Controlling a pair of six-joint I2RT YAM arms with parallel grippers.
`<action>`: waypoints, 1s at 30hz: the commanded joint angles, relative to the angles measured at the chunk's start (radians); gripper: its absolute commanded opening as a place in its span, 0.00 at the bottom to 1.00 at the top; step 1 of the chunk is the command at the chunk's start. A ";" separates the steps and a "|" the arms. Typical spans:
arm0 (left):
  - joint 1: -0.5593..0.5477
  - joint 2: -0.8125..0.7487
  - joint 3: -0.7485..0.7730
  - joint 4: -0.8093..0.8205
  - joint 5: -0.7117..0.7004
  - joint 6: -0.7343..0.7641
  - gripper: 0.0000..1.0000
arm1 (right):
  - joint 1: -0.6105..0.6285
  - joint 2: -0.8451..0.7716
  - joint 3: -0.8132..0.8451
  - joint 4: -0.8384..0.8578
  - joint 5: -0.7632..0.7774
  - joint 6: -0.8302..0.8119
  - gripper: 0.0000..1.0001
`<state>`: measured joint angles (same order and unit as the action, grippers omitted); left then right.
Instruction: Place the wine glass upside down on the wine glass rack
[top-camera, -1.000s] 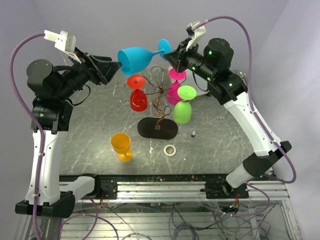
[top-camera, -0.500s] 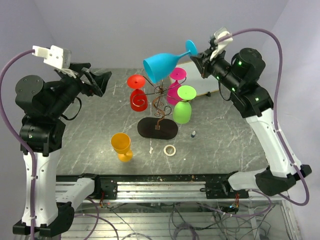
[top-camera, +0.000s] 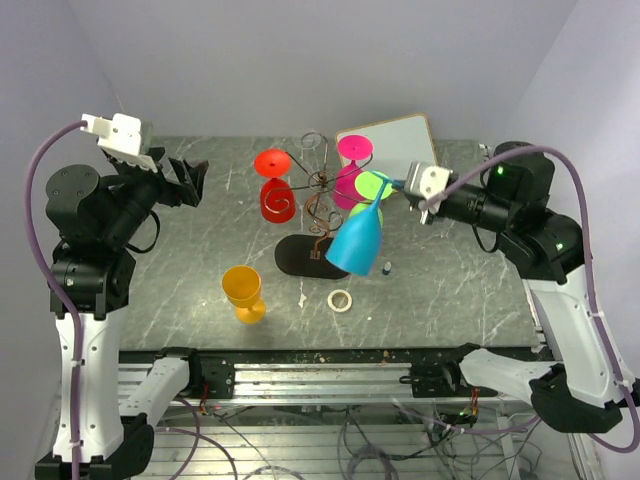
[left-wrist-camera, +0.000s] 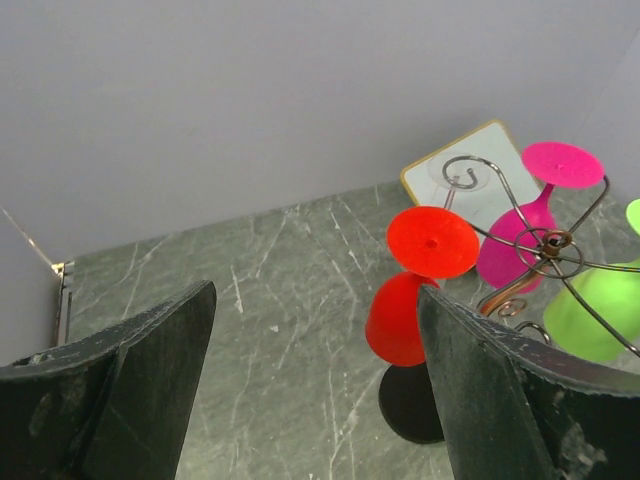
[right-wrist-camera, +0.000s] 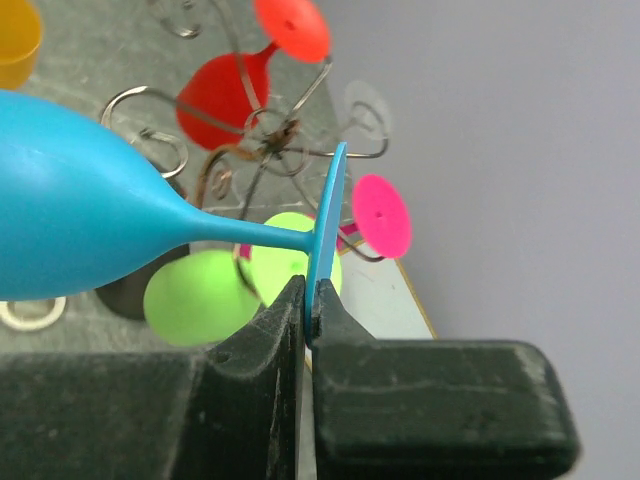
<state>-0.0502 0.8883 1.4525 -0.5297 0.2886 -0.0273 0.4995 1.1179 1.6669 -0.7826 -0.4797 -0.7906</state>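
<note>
Pinching the wine glass (top-camera: 355, 242) by its foot edge, right hand (right-wrist-camera: 310, 300) flanks rack (top-camera: 300, 256); left hand (left-wrist-camera: 315, 298) splayed.

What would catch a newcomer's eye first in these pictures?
A bright blue wine glass hangs tilted, bowl down, above the middle of the table, pinched by its foot in the right end effector. Right by it, a wire wine glass rack holds a red glass, a pink glass and a green glass upside down; an orange glass stands alone at the front left.
</note>
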 joint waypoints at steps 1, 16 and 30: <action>0.034 0.000 -0.018 0.007 0.041 -0.006 0.91 | 0.003 -0.039 -0.051 -0.159 -0.093 -0.235 0.00; 0.109 0.044 -0.059 0.048 0.140 -0.081 0.90 | 0.064 -0.017 -0.095 -0.168 -0.083 -0.300 0.00; 0.130 0.052 -0.060 0.048 0.147 -0.072 0.89 | 0.187 0.082 0.002 -0.169 0.138 -0.371 0.00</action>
<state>0.0647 0.9401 1.3861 -0.5198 0.4126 -0.0971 0.6476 1.1893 1.6371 -0.9543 -0.4427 -1.1152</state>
